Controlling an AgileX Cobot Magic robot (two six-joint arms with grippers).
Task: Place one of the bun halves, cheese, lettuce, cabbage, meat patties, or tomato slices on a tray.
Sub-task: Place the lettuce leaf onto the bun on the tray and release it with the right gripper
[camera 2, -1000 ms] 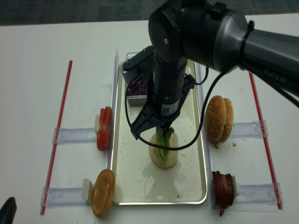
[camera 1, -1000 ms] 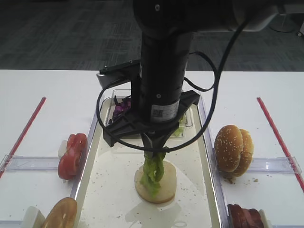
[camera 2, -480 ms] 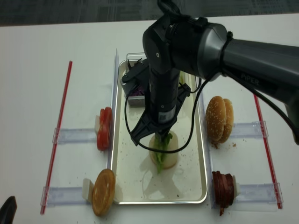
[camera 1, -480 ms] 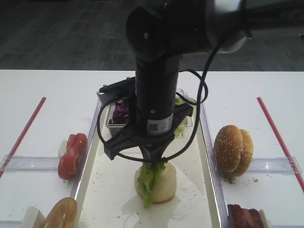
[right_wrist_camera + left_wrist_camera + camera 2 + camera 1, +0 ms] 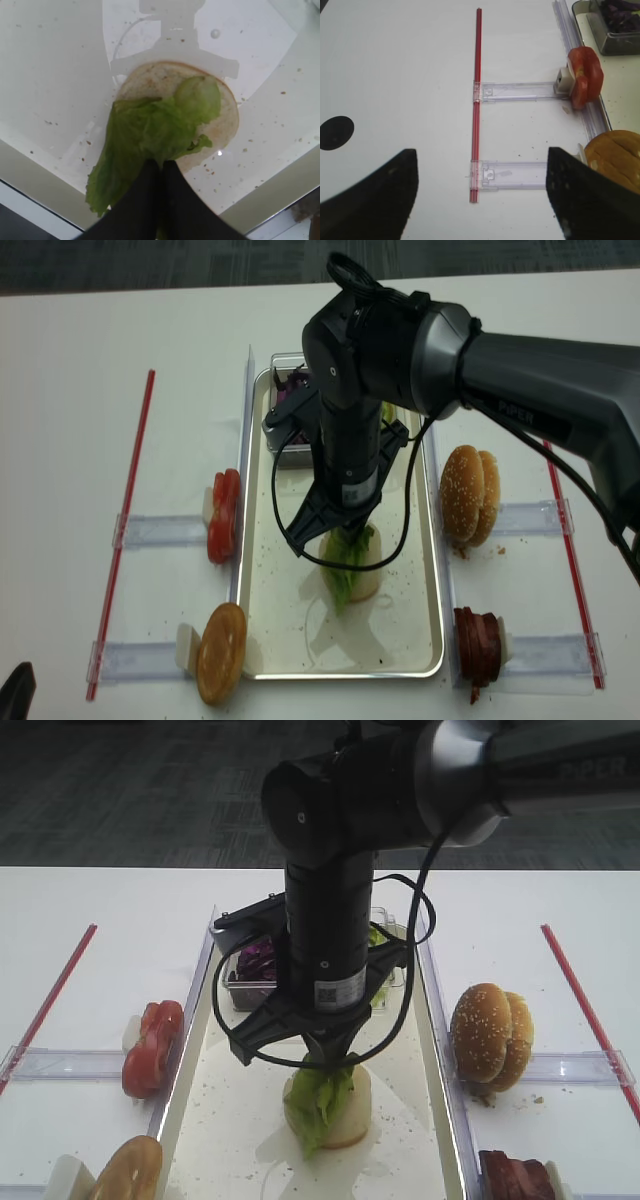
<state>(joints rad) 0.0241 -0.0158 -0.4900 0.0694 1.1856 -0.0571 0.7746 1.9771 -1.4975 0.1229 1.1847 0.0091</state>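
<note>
My right gripper (image 5: 162, 167) is shut on the light green lettuce (image 5: 150, 132), pinching its far end. The leaf lies across the pale round bun half (image 5: 222, 107) and droops over its edge. Both rest on the floor of the silvery tray (image 5: 240, 1120). From outside, the black arm stands upright over the tray, with the gripper (image 5: 328, 1062) just above the lettuce (image 5: 318, 1098). Far to the left, over bare white table, my left gripper (image 5: 480, 180) is open and holds nothing.
Tomato slices (image 5: 153, 1045) and a golden bun (image 5: 125, 1170) stand in holders left of the tray. Sesame bun halves (image 5: 490, 1035) and meat patties (image 5: 515, 1175) stand on its right. A clear tub with purple cabbage (image 5: 258, 960) sits at the tray's far end. Red strips (image 5: 50, 1000) flank the area.
The right arm has come down lower over the tray. The hanging lettuce has settled onto the bun disc and spread over its front left edge. The jaws stayed shut.
</note>
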